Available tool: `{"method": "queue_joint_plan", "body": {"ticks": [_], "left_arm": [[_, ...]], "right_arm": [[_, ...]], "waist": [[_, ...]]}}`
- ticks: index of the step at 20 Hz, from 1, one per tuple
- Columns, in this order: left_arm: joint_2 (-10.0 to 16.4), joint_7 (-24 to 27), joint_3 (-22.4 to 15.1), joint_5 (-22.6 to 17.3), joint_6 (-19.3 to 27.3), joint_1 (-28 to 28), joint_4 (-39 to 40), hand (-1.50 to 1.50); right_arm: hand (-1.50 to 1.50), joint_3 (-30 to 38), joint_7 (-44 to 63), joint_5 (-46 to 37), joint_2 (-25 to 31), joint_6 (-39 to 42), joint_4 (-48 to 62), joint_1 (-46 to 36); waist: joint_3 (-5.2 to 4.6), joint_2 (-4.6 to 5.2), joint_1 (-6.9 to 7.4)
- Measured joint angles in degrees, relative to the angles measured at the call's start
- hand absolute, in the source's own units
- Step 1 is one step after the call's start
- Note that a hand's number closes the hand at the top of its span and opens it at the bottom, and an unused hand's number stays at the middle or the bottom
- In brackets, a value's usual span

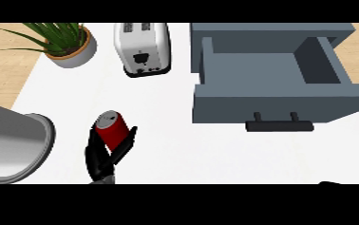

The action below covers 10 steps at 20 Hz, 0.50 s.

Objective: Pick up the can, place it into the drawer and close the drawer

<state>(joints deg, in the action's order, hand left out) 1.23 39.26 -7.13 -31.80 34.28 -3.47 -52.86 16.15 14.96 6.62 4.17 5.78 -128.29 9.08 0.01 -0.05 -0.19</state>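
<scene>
One red can [111, 126] is tilted at the near left of the white counter [175, 143], with the left hand [105, 155] curled around it. To the far right, the grey drawer [270, 72] stands open. Only a sliver of the right hand [331, 182] shows, so I cannot tell its state.

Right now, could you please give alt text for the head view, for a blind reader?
The left hand curls round a red can over the white counter. To the right a grey drawer stands open; a toaster and a plant stand behind.
</scene>
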Motion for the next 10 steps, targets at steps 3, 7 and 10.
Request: {"method": "queue_joint_plan", "body": {"ticks": [3,7,10], "left_arm": [[-0.2,0.5,1.1,0.3,-2.7,-2.7,2.4,1.50],[-0.2,0.9,2.6,1.2,-5.2,-5.6,4.8,1.50],[0.1,1.6,2.9,1.8,-6.4,-5.8,4.8,1.50]], "right_arm": [[-1.50,-0.2,0.5,-0.4,-0.2,-0.3,-0.6,-0.5],[-1.50,0.7,0.5,-0.2,0.2,0.4,-0.4,-0.7],[-1.50,1.2,0.2,-0.1,0.0,0.6,-0.4,-0.7]], "waist": [[0.02,0.01,-0.02],[-0.02,0.03,-0.05],[-0.02,0.03,-0.02]]}}
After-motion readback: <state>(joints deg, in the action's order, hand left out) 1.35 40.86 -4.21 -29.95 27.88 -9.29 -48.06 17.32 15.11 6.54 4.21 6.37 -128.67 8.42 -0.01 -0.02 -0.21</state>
